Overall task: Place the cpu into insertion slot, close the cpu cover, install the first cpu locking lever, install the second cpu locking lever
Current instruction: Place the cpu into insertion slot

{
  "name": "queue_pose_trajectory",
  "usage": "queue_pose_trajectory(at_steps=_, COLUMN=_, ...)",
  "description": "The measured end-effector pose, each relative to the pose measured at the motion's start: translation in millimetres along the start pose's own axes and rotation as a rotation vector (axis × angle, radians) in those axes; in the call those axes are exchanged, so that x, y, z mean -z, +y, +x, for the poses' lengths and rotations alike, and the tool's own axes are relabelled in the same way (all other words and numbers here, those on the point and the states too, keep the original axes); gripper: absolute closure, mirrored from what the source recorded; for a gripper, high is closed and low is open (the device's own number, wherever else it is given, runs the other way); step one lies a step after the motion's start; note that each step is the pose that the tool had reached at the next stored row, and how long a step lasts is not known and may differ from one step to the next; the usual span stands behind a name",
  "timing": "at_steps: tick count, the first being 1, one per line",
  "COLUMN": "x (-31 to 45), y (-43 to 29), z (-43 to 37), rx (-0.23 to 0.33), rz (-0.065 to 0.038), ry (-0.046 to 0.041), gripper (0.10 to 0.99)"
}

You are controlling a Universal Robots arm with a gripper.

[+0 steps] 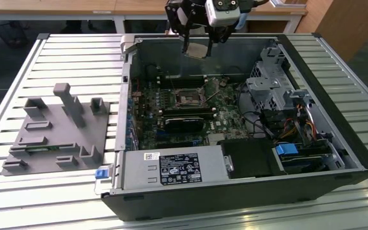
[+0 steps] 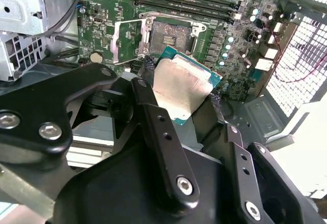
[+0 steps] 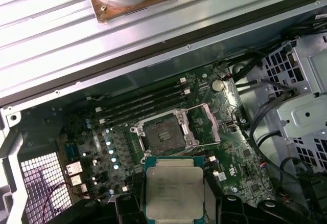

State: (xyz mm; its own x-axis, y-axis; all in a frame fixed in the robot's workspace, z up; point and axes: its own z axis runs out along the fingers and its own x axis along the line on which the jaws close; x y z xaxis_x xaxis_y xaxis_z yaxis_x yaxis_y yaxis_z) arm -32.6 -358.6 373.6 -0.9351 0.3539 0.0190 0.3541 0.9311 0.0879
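The gripper (image 2: 181,81) was clamped on the cpu (image 2: 179,93). Its two black fingers (image 2: 153,116) pressed against opposite edges of the chip, and the dull metal top lay bare between them. Held so, the cpu hung in the air above the insertion slot (image 3: 162,132), well apart from it and touching nothing on the board. The slot stood open: its dark centre was uncovered, and the metal cpu cover (image 3: 207,124) was swung back just beside the slot's frame. Long black memory slots (image 3: 143,104) ran close along one side of the slot. In the exterior view a black rectangular block (image 1: 184,123) sat near the slot on its side toward the camera, with the power supply (image 1: 171,170) farther off the same way. All of these lay inside the open computer case (image 1: 203,203). A grey fixture block (image 1: 56,129) rested on the slatted table (image 1: 75,62) outside the case, well apart from the slot toward the exterior view's left.
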Motion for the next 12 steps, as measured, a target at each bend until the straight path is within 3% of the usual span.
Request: queue_pose_trajectory(at_steps=12, x=-0.5, y=0.0, z=0.0, rx=-0.053, rz=-0.001, ry=-0.0047, gripper=0.545)
